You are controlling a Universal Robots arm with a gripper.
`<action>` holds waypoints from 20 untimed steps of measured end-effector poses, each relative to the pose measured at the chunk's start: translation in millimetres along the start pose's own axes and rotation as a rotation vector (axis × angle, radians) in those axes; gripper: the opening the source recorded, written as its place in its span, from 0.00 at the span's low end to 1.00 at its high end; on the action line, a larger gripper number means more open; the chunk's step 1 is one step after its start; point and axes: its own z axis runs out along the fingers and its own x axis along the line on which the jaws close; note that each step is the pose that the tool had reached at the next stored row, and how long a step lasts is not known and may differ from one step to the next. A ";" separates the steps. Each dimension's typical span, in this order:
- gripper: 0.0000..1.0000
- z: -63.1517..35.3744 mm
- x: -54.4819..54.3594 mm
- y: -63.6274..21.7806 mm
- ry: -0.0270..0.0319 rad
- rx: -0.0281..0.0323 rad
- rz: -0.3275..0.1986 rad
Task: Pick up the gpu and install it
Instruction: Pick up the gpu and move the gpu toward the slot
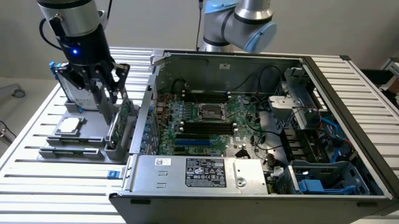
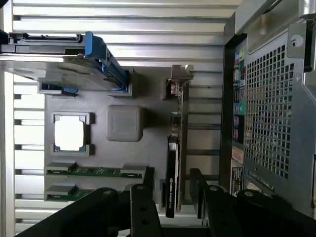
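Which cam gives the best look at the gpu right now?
Wrist view: the gpu stands on edge in its holder, nearly its full length clear. The exterior view gives a thin green sliver of the gpu below the gripper.

Table (image 1: 37, 182) is made of ribbed metal, case (image 2: 269, 108) of perforated sheet metal, tray (image 2: 158, 148) of matt grey plastic, gpu (image 2: 171, 190) shroud of black plastic.

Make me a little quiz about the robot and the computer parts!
1. True or false: the gpu is already plugged into the computer case.
2. Which thing is the tool nearest to? A) gpu B) hard drive C) square chip
3. Fill in: the tool's jaws stand ___, one on each side of the gpu.
Key: 1 false; 2 A; 3 open.
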 end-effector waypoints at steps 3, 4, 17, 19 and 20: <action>0.42 5.3 0.0 -3.3 0.0005 -0.0002 -0.008; 0.42 7.1 0.0 -3.9 0.0006 -0.0002 -0.011; 0.42 30.6 -4.7 -5.7 0.0024 0.0003 -0.046; 0.42 34.2 -5.2 -5.9 0.0024 0.0004 -0.046; 0.42 36.0 -5.5 -6.0 0.0024 0.0004 -0.046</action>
